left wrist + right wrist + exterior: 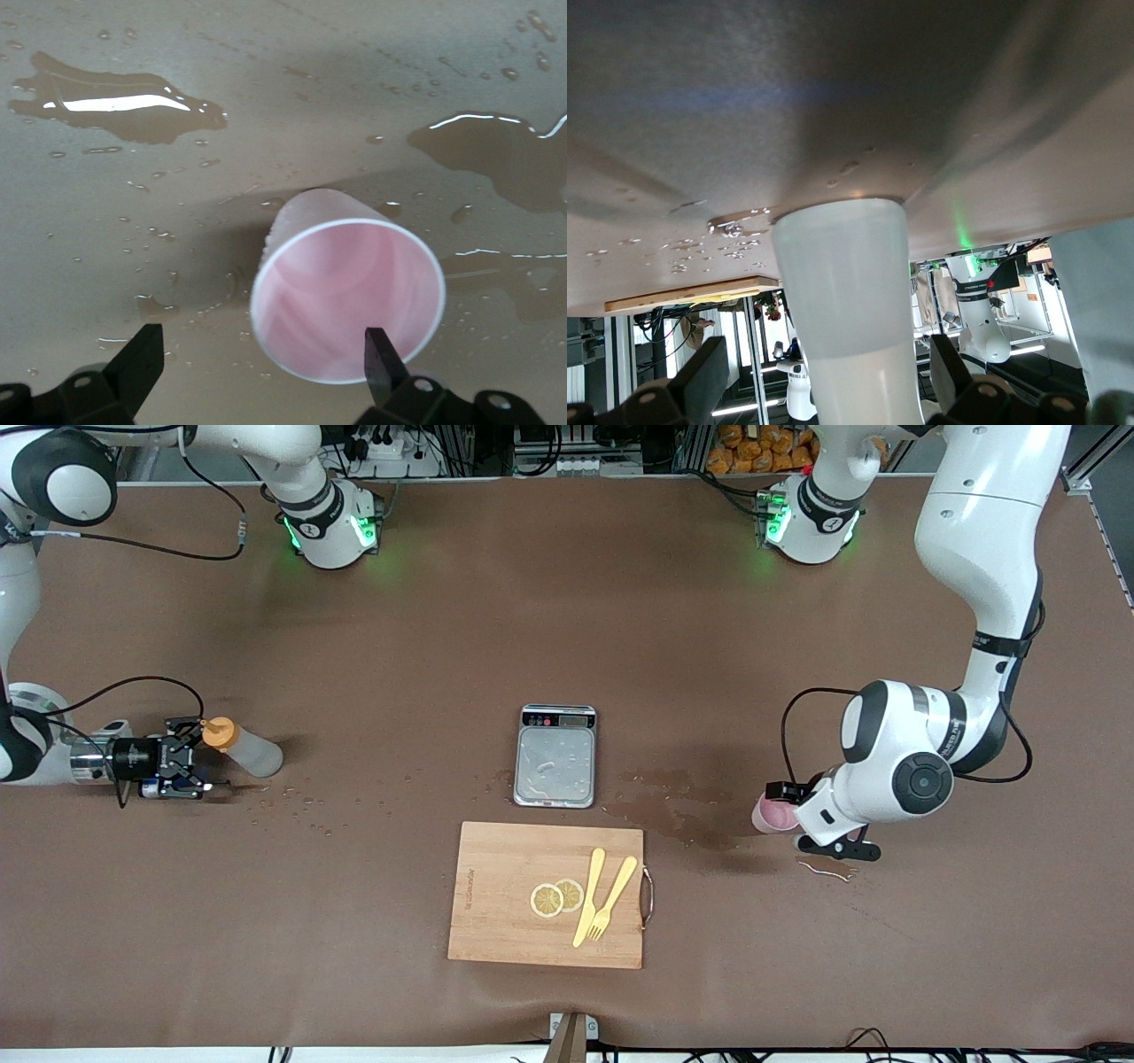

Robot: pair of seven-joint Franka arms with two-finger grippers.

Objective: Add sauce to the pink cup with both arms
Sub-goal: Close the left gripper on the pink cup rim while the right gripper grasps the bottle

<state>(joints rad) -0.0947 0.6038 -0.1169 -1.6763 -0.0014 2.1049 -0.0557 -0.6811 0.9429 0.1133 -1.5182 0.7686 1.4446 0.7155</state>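
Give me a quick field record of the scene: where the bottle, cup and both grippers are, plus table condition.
sauce: squeeze bottle standing upright, right arm's end of table
pink cup: upright, left arm's end
right gripper: open, fingers either side of the bottle's cap end
left gripper: open, at the cup's mouth, one finger inside the rim
scale: mid-table, wet
cutting board: nearer camera than scale
table: puddles near cup

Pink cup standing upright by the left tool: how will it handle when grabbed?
Pink cup looks thin and translucent, so probably light and squashy. Standing upright, it may tip. Puddles around it suggest a slippery wall.
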